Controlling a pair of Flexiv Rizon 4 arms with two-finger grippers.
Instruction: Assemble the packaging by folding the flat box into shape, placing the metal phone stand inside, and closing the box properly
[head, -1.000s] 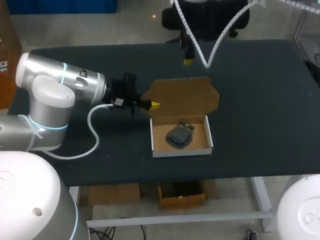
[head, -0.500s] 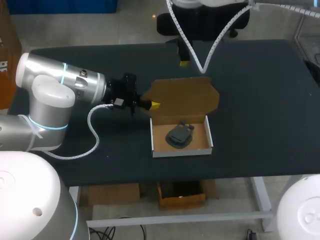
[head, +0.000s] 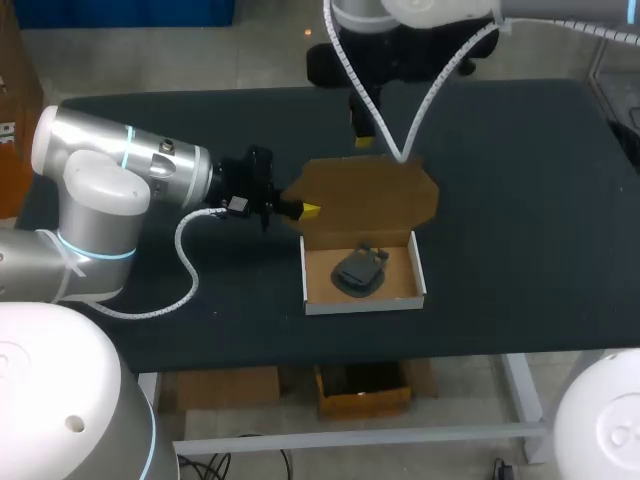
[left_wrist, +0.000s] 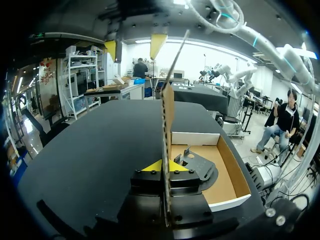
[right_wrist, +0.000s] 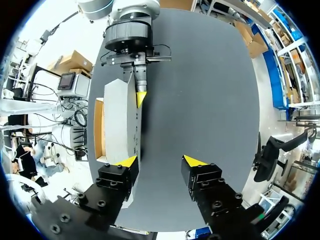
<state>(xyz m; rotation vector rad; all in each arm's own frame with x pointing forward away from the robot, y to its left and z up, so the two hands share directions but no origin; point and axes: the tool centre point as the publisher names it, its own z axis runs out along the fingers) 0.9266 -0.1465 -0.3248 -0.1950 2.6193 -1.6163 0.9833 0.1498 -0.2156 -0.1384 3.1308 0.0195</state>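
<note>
A cardboard box (head: 365, 304) sits open near the table's middle with the dark metal phone stand (head: 358, 270) lying inside. Its brown lid (head: 370, 190) leans back behind it. My left gripper (head: 308, 209) is shut on the lid's left edge; in the left wrist view the lid (left_wrist: 167, 115) stands edge-on between the yellow tips of the left gripper (left_wrist: 165, 167), with the stand (left_wrist: 200, 167) in the tray beside it. My right gripper (head: 362, 137) hangs just beyond the lid's far edge. In the right wrist view the right gripper (right_wrist: 161, 161) is open, one finger over the lid (right_wrist: 120, 115), nothing between.
The dark table (head: 520, 200) stretches bare to the right of the box and toward the front edge. My left arm's white body (head: 110, 190) fills the left side. White cables (head: 440, 80) trail from my right arm over the far edge.
My right gripper has come down and leftward, closer to the lid's far edge. The left gripper, lid, box and stand have not moved.
</note>
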